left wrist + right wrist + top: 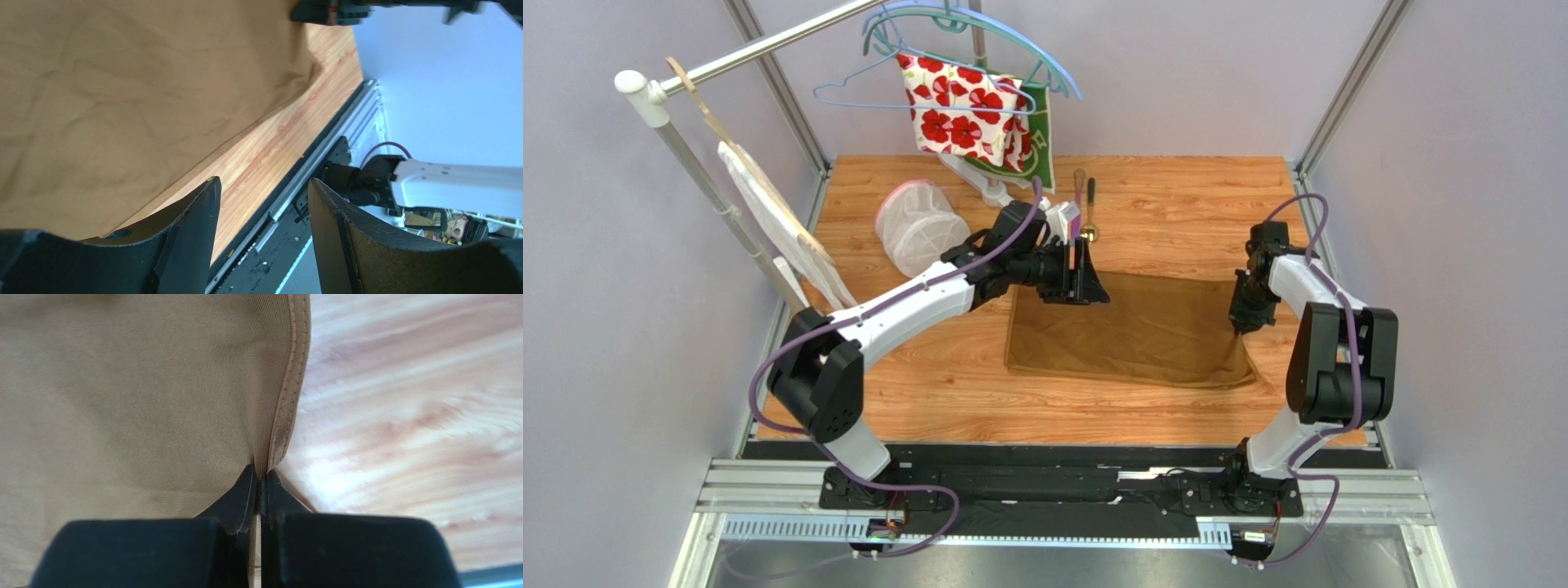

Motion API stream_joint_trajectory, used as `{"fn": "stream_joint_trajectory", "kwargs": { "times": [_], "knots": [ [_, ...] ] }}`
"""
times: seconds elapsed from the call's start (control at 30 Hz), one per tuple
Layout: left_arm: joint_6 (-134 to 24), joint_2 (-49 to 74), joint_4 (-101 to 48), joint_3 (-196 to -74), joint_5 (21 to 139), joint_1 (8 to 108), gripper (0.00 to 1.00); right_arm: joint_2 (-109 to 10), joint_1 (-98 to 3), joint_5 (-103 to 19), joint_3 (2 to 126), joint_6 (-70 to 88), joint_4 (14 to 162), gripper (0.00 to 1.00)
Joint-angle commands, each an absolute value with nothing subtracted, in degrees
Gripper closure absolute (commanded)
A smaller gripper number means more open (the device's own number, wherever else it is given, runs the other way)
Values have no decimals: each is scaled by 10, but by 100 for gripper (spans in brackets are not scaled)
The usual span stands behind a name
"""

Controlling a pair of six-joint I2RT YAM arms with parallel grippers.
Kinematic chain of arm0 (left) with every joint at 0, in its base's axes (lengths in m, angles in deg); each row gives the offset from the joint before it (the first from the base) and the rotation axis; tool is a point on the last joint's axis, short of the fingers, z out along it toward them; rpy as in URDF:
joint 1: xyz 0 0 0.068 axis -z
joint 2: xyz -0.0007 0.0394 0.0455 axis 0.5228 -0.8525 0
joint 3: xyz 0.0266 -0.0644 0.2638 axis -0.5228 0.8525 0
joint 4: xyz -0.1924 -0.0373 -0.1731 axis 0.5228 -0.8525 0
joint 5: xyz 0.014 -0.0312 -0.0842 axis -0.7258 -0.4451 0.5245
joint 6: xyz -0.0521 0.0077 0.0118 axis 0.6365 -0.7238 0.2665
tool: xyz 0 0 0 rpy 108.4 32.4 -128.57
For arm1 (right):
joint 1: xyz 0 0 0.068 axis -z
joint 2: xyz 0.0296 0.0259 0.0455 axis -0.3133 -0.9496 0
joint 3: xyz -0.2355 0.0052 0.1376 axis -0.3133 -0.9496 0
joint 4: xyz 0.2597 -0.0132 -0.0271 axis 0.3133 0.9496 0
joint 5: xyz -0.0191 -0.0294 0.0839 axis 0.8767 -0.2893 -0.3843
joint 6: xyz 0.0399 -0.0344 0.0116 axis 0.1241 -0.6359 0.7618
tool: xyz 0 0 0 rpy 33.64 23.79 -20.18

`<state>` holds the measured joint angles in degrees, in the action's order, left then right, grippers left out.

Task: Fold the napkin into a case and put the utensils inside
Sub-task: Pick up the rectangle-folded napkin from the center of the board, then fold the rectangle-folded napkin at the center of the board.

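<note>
The golden-brown napkin (1124, 331) lies spread on the wooden table (916, 368), slightly rumpled. My right gripper (1238, 321) is at its right edge. The right wrist view shows that gripper (263, 475) shut on the napkin's (123, 386) stitched hem. My left gripper (1090, 284) hovers high above the napkin's far edge, left of its middle. Its fingers (190, 226) stand open with nothing between them, the napkin (123, 92) lying beyond. The utensils lie just behind the left gripper: a purple-pink stick (1079, 208) and a dark-handled spoon (1090, 196). No case shape shows.
A white mesh basket (918, 224) sits at the back left. A red-flowered white cloth (965, 110) and a green cloth (1047, 137) hang from hangers on a rack. A white bag (775, 221) hangs at the left. Frame posts stand at the table's corners.
</note>
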<state>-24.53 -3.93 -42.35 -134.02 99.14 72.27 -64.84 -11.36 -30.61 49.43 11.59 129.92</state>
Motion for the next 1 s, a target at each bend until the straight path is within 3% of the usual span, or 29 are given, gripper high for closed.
{"fn": "stream_joint_trajectory", "kwargs": {
  "times": [0.0, 0.17, 0.5, 0.97],
  "knots": [
    [-264, -97, -451, -1406, 986, 721, 37, -584, -110, -251, 513, 127, 1329, 100],
    [-245, -194, -444, -1468, 987, 724, 40, -547, -110, -229, 523, 128, 1338, 100],
    [-167, -412, -422, -1656, 956, 761, 57, -517, -111, -275, 520, 135, 1325, 100],
    [-57, -545, -377, -1720, 977, 781, 58, -440, -151, -298, 561, 148, 1362, 100]
  ]
}}
